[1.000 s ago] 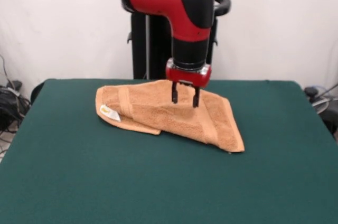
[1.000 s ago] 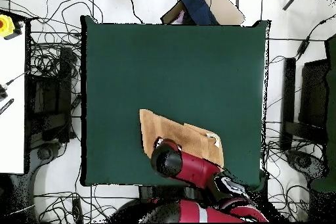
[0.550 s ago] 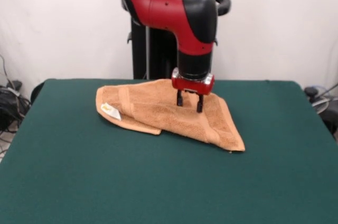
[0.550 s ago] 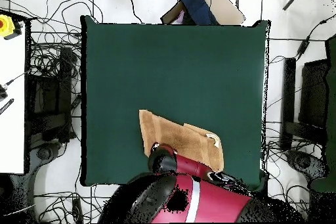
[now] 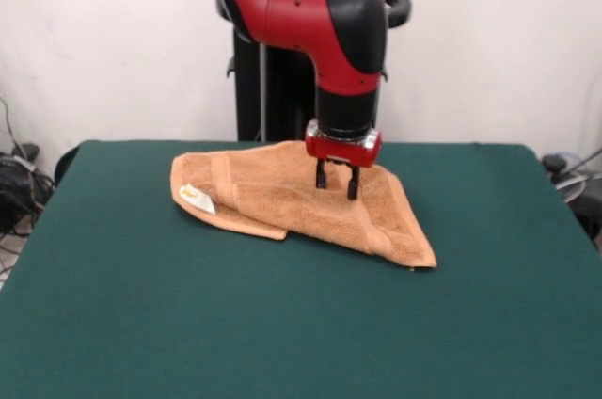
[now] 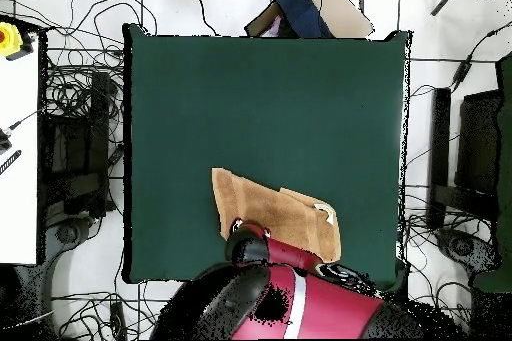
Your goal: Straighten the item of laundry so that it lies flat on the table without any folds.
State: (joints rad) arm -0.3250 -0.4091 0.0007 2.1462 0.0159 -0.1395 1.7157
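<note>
The item of laundry (image 5: pixel 282 197) is an orange-tan towel lying folded over itself on the far part of the green table (image 5: pixel 282 324), with a small white tag (image 5: pixel 197 198) at its left fold. My gripper (image 5: pixel 338 187) stands open, pointing straight down, its two dark fingertips just above or touching the towel's right half. From overhead, the towel (image 6: pixel 270 209) shows near the table's lower edge, and the arm (image 6: pixel 280 292) hides the gripper and part of the cloth.
Cables and equipment lie on the floor around the table (image 6: pixel 270 107). A dark blue cloth and cardboard (image 6: pixel 305 7) sit beyond its upper edge. A white bench (image 6: pixel 18 147) stands at the left.
The gripper moved a little to the right and lower over the towel between one second and half a second ago, then stayed nearly still. The towel's shape is unchanged.
</note>
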